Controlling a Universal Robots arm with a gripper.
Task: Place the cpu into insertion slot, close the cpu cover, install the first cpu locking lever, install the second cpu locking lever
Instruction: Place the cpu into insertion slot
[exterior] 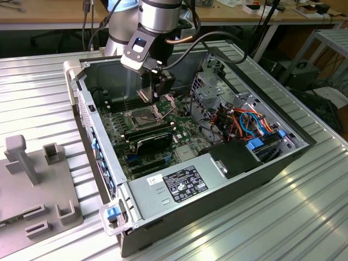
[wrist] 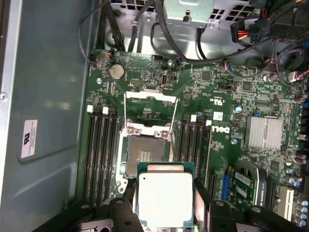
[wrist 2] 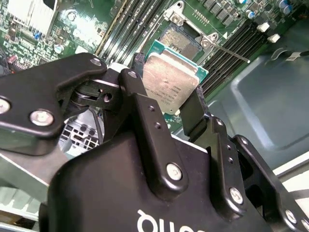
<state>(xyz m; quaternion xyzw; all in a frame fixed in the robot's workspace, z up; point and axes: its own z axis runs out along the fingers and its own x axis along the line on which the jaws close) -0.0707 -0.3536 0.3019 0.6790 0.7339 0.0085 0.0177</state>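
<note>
Okay, scene: open computer case (exterior: 81, 76) on a ribbed metal table (exterior: 304, 217), green circuit board (wrist: 217, 116) on its floor.
gripper (exterior: 148, 93): down inside the case, clenched on the cpu (wrist: 165, 198), fingers (wrist 2: 141, 104) pressing two opposite edges (same grasp seen in both wrist views).
cpu: held off the board with its dull metal top facing the first wrist view, tilted in the second wrist view (wrist 2: 171, 82); overlaps one edge of the insertion slot (wrist: 145, 154), not seated.
insertion slot: bare, dark contact field exposed inside a silvery rim (also in the second wrist view (wrist 2: 178, 41), just past the cpu).
cpu cover (wrist: 150, 97): swung up and open, on the side of the slot away from the cpu.
locking lever (wrist 2: 231, 52): thin metal rod running out from a corner of the slot, across the memory slots (wrist: 99, 150).
memory slots: long black rows flanking the slot on both sides.
heatsink (wrist: 263, 133): small finned silver block, well apart from the slot.
grey fixture plate (exterior: 32, 185): on the table at the exterior view's left, outside the case.
</note>
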